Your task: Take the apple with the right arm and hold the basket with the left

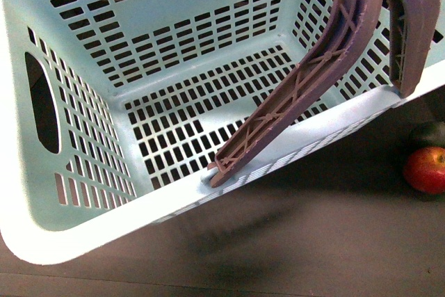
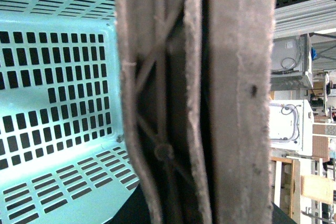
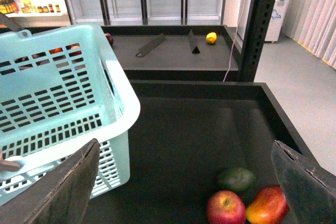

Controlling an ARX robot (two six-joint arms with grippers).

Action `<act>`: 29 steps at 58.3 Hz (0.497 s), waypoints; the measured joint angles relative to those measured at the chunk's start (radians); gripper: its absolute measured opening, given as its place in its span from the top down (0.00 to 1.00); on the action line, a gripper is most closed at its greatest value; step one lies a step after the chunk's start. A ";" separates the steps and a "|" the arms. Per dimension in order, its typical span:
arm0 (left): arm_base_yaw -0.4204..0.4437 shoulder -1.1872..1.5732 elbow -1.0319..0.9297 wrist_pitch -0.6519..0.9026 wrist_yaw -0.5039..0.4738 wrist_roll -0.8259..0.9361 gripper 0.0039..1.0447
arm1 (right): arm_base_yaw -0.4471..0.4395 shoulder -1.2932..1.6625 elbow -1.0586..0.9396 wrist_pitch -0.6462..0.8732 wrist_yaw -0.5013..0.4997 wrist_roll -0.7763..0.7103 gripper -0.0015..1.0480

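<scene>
Bare tray floor (image 3: 189,129) lies open between basket (image 3: 121,103) and apple (image 3: 226,208); green fruit (image 3: 236,179) and red-orange fruit (image 3: 268,205) crowd it at the tray's right side; handles (image 1: 313,67) cross the basket's mouth.

apple (image 1: 425,170) right of basket (image 1: 83,234) — another fruit (image 1: 427,133) just behind

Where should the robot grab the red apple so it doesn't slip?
Probably around its round middle, coming down from above. The apple sits dimple up, and the right gripper is open. A green fruit and a red-orange fruit crowd it close, leaving little room for a sideways approach.
</scene>
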 joint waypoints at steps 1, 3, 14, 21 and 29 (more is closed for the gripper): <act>-0.001 0.000 0.000 0.000 0.002 0.001 0.86 | 0.000 0.000 0.000 0.000 0.000 0.000 0.08; -0.002 0.000 0.000 0.000 0.003 0.001 0.86 | 0.000 0.000 0.000 0.000 0.000 0.000 0.08; -0.003 0.000 0.000 0.000 0.003 0.002 0.86 | 0.000 0.000 0.000 0.000 0.000 0.000 0.08; -0.003 0.000 0.000 0.000 0.003 0.002 0.86 | 0.000 0.000 0.000 0.000 0.000 0.000 0.08; -0.003 0.000 0.000 0.000 0.003 0.004 0.86 | 0.000 0.000 0.000 0.000 0.000 0.000 0.08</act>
